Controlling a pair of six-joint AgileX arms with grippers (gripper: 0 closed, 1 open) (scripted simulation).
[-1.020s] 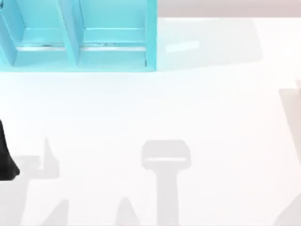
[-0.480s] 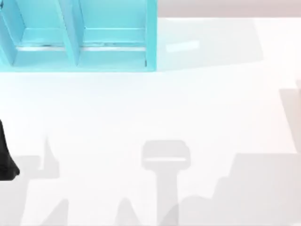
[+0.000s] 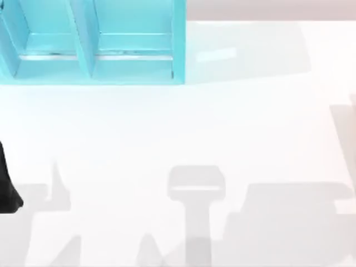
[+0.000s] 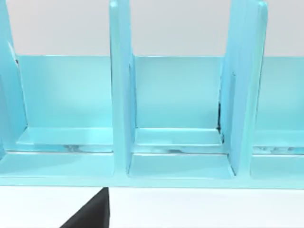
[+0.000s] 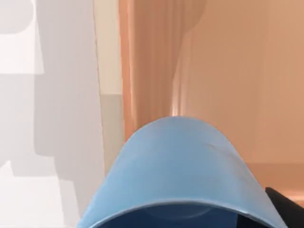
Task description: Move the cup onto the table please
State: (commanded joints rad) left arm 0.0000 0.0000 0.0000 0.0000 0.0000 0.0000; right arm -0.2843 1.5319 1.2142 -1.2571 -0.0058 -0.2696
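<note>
1. The cup (image 5: pixel 180 175) sits right up against the right wrist camera, its blue wall and dark mouth close to the lens. That closeness suggests the right arm is carrying it, but the fingers gripping it are not visible, apart from a dark sliver at the frame's corner that may be part of the right gripper. I cannot tell whether that gripper is clenched on the cup or not.

2. Behind the cup in the right wrist view stands a peach-coloured wall or panel (image 5: pixel 213 71), with the white table (image 5: pixel 19 118) to one side. The cup appears to be upright, so its mouth faces the camera, which would fit a grasp from above rather than from the side.

3. In the top view the table (image 3: pixel 178 128) is bare white, crossed by grey shadows (image 3: pixel 289 217); a broad one lies toward 5 o'clock. I judge it to be cast by the right arm hanging off beyond the right edge of the frame.

4. The light blue shelf unit (image 3: pixel 94 55) occupies the 11 o'clock corner of the top view. Its compartments visible here hold nothing, which fits a cup already lifted away.

5. The left arm (image 3: pixel 8 189) is parked at 8 o'clock, at the table's left edge. Its wrist camera faces the shelf unit (image 4: pixel 171 109), with a black piece of the left gripper (image 4: pixel 92 213) at the frame's edge; its fingers' state cannot be told.

6. My judgement: the carry is under way, and what remains is lowering the cup upright onto open table and letting go.
</note>
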